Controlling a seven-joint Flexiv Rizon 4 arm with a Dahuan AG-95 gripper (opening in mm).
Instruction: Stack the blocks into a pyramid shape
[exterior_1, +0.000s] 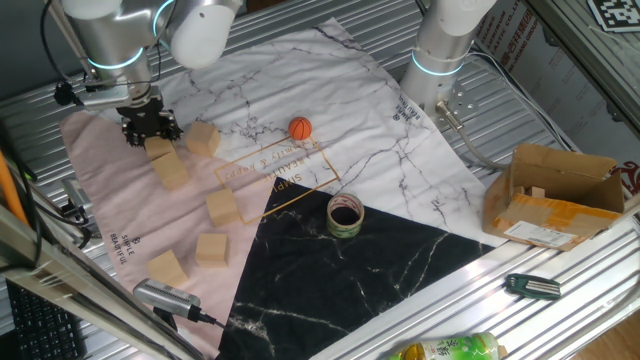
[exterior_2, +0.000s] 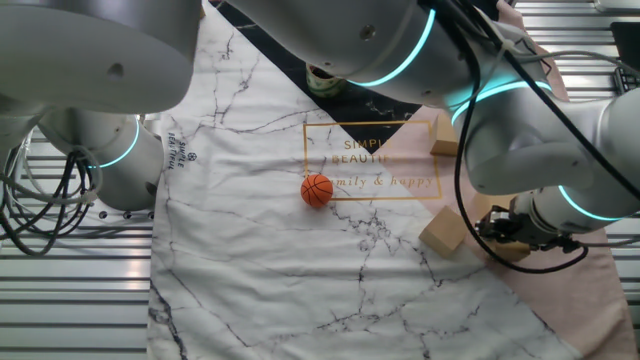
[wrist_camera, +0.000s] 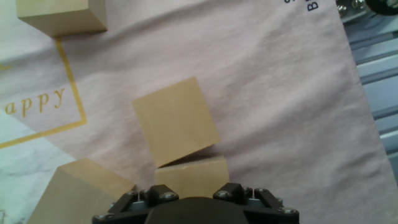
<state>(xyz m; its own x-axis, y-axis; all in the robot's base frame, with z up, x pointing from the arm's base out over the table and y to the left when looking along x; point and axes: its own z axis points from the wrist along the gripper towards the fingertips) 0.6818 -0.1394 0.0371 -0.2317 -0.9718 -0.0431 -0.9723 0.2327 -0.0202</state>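
Six light-tan wooden blocks lie on the pink part of the mat at the left. My gripper (exterior_1: 152, 134) is low over the rear group, its fingers open just above one block (exterior_1: 158, 149) (wrist_camera: 190, 175). That block rests at mat level and touches a second block (exterior_1: 172, 170) (wrist_camera: 176, 121) in front of it. A third block (exterior_1: 203, 138) (wrist_camera: 79, 190) sits just beside them. Three more blocks (exterior_1: 222, 207) (exterior_1: 211, 248) (exterior_1: 167, 268) lie apart towards the front. In the other fixed view the gripper (exterior_2: 507, 228) shows at the right, beside the blocks.
An orange ball (exterior_1: 300, 128) rests mid-mat and a tape roll (exterior_1: 345, 215) stands at the black section's edge. An open cardboard box (exterior_1: 555, 195) sits at the right. A second arm's base (exterior_1: 440, 60) stands behind. A silver tool (exterior_1: 165, 297) lies at the front left.
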